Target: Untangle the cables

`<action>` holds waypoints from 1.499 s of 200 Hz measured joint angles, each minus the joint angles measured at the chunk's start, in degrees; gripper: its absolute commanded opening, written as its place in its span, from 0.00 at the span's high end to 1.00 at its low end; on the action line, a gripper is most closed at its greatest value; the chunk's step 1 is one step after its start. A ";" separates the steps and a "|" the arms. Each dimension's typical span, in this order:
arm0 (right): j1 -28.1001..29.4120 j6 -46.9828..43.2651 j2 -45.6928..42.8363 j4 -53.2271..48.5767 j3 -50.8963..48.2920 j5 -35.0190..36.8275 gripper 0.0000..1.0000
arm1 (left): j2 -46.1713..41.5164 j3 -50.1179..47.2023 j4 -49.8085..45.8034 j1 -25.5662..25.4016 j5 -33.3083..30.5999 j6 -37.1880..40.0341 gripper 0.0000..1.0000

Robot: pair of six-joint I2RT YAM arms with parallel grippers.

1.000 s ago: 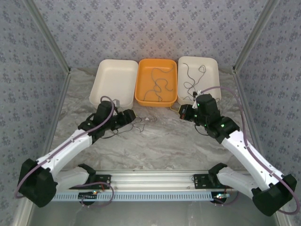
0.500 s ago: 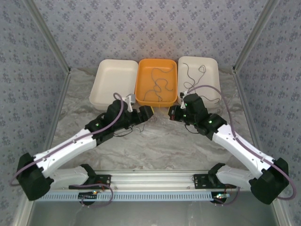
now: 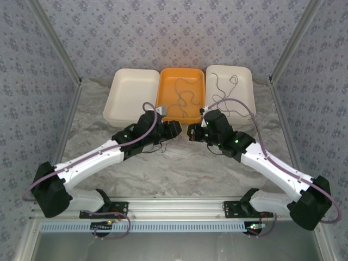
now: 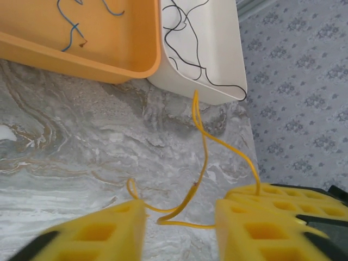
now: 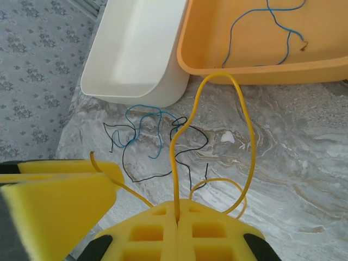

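While the yellow cable [image 5: 219, 74] arches up off the table [image 4: 81, 141] in a tall loop, one part of it is pinched in the seam between the pads of the right gripper [image 5: 178, 209], which is clenched on it. From there the strand runs across to the left gripper [image 4: 179, 213]. Its jaws stand apart with the cable lying in the gap, not yet gripped as far as the wrist view shows. Both grippers meet over the middle of the table, just in front of the orange tray [image 5: 244, 68].

Toward the left, near the front wall of the left white tray [image 5: 141, 60], a black cable [image 5: 126, 163] and a blue cable [image 5: 147, 107] lie crossed over one another on the table. Whether the yellow one is caught up with them I cannot tell.

Three trays stand in a row along the table's far edge. The orange one holds blue strands [image 5: 231, 35], and the right white tray [image 4: 228, 65] holds black strands [image 4: 187, 64].

I judge the job partway done. Some cables lie sorted by colour, but the yellow one has to be pulled clear and set down, and the black and blue pair has to be parted.
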 measured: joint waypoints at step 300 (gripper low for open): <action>0.26 5.01 -16.48 18.53 -25.20 -4.44 0.51 | -4.48 10.05 -11.50 3.02 1.66 7.45 1.00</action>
